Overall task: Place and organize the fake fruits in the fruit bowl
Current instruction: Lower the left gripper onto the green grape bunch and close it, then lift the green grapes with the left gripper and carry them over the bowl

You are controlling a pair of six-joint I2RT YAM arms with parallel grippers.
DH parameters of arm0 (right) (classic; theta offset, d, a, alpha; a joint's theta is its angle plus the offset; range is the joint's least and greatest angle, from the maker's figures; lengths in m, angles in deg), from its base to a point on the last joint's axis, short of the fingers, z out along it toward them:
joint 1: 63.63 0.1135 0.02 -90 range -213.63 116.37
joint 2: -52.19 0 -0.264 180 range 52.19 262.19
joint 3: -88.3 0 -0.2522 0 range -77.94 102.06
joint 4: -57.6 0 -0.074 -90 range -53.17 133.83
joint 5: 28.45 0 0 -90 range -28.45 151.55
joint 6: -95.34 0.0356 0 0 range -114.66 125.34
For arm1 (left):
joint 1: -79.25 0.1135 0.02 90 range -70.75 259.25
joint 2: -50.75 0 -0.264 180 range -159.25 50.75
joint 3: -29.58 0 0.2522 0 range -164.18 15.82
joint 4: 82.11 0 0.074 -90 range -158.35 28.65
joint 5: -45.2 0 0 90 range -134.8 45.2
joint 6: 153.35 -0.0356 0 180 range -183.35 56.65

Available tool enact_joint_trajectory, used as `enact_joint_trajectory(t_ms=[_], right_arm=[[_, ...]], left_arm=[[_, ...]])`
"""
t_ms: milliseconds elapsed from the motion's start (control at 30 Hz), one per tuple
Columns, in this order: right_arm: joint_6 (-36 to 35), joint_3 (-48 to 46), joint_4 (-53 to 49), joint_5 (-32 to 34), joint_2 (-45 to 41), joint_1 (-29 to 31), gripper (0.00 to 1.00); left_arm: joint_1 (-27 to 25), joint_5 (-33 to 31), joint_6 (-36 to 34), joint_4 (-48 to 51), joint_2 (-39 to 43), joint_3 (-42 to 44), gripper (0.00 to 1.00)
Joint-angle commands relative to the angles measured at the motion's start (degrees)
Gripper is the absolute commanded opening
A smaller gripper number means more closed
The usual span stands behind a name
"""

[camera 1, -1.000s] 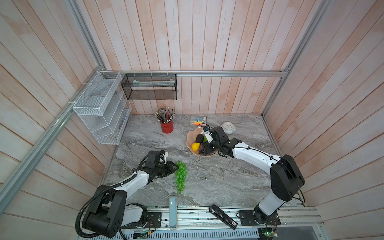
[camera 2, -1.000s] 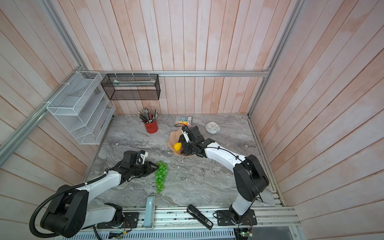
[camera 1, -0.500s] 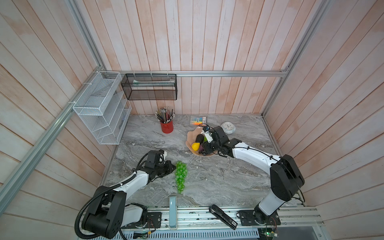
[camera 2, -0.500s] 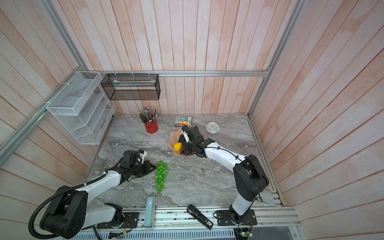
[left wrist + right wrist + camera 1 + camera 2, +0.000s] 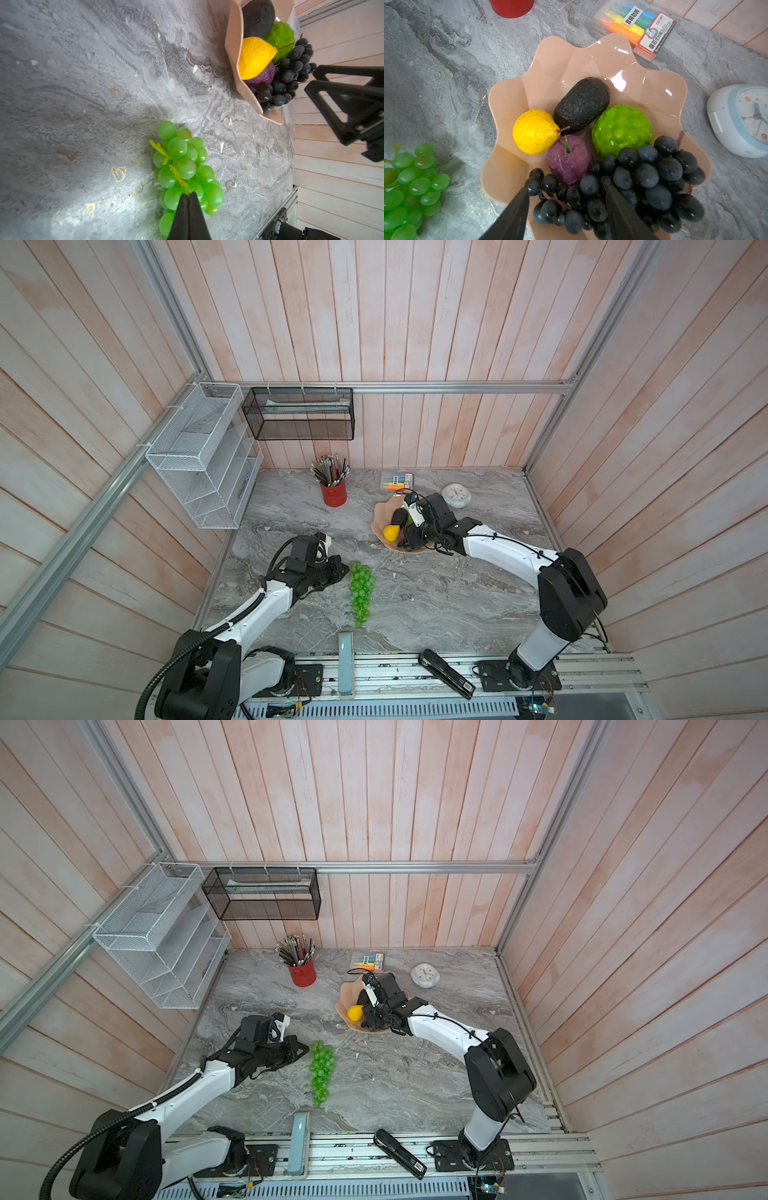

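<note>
Green grape bunch (image 5: 180,168) stem pinched in closed L end effector (image 5: 188,196); R end effector (image 5: 567,188) open over black grapes (image 5: 645,174)

Counter (image 5: 457,605): grey marble, pale veins. Green grapes (image 5: 360,593): translucent lime. Bowl (image 5: 560,68): glossy peach-pink. Avocado (image 5: 581,104): black, reddish specks. Yellow ball (image 5: 534,132): bright yellow. Purple ball (image 5: 569,162): dull violet, green stem. Bumpy ball (image 5: 622,128): lime green. Dark grapes (image 5: 654,176): blue-black. Cup (image 5: 333,494): red. Clock (image 5: 741,122): white, pale-blue ring.
</note>
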Motion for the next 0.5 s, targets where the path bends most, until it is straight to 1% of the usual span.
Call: enact_joint_trajectory(t_ms=[0,67,233,300,367,467], right_arm=[[0.2,-0.1,0.6,0.6,-1.3,0.5,0.61],[0.3,-0.6,1.1,1.1,-2.3,0.5,0.61],[1.8,-1.3,1.4,4.9,-4.0,0.4,0.61],[1.8,-1.8,2.3,4.5,-4.7,0.4,0.61],[2.4,-1.8,2.6,2.5,-5.5,0.1,0.61],[3.2,-2.1,3.7,0.2,-7.2,-0.6,0.60]], left_arm=[[-0.8,-1.9,-1.1,5.0,1.8,-3.9,0.00],[-1.7,-2.6,-0.7,6.9,2.6,-5.8,0.00],[-4.9,-3.5,0.7,10.9,3.7,-12.6,0.00],[-6.3,-4.9,1.2,13.8,3.0,-16.4,0.00],[-7.6,-6.7,1.6,17.2,2.2,-20.4,0.00],[-9.4,-8.3,2.6,19.6,0.9,-25.3,0.00]])
